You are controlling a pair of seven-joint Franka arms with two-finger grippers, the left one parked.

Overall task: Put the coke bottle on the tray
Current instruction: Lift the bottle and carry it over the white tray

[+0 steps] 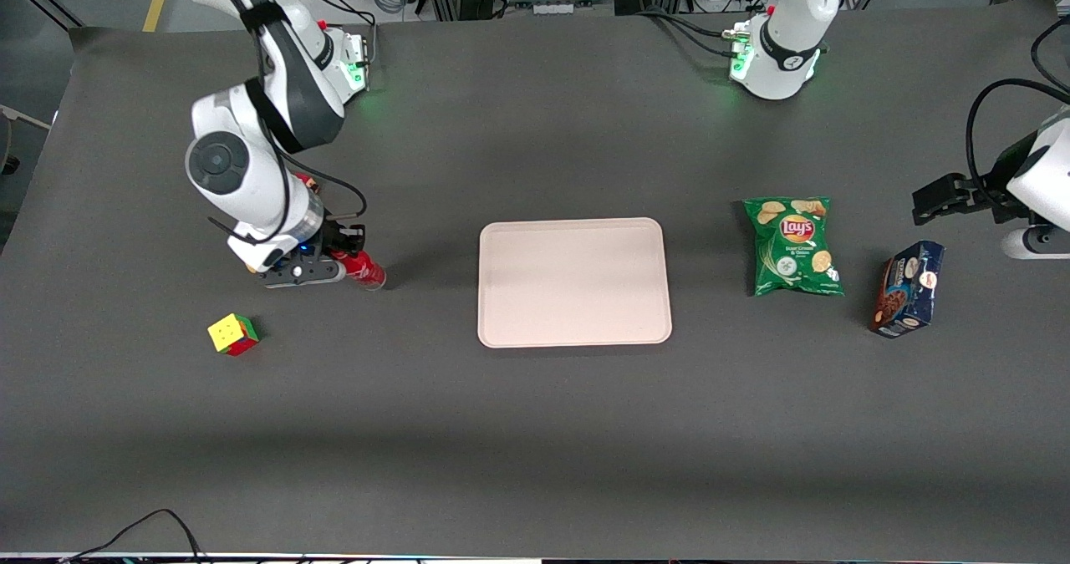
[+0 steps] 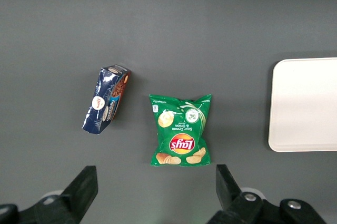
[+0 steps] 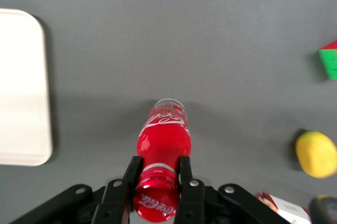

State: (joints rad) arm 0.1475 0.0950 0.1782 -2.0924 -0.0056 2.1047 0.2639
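The gripper (image 3: 156,184) is clamped on the neck of the coke bottle (image 3: 162,137), just under its red cap, well above the table at the working arm's end. That's the grasp step made. The tray (image 1: 574,282) sits at three o'clock from the bottle in the front view; next comes a lift and carry onto its bare middle.

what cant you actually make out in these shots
- Front view: the working arm's wrist covers most of the coke bottle; only its lower end shows beside the gripper.
- Right wrist view: the gripper grips the bottle's neck; whether the base touches the table cannot be told.
- Right wrist view: the cube and a printed box are cut off by the picture's edge.
- The tray is cropped in both wrist views.
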